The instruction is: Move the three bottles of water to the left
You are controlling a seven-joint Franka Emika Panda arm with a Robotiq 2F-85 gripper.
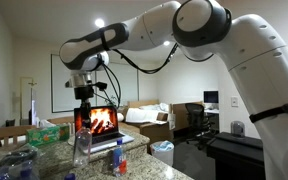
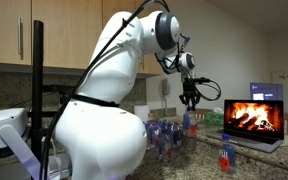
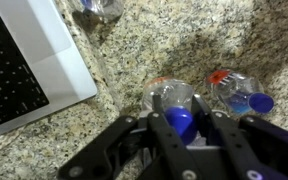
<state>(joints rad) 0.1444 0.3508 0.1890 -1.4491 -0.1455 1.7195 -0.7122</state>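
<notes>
Fingers (image 3: 162, 135) parted to medium width, holding a bottle. The gripper (image 2: 191, 100) has the target in its grip.

Wrist view, left to right:
- Laptop (image 3: 24, 60) at 9 o'clock.
- Target bottle (image 3: 179, 115) dead centre between the fingers, cap toward the camera, so its long axis is vertical and it hangs upright above the granite counter (image 3: 134, 50).
- Second bottle (image 3: 239, 95) at 2 o'clock, near but apart.

Both are clear plastic with blue caps. No descent is needed to grip the target. The third bottle may be the cropped clear thing at 11 o'clock; can't tell.
</notes>
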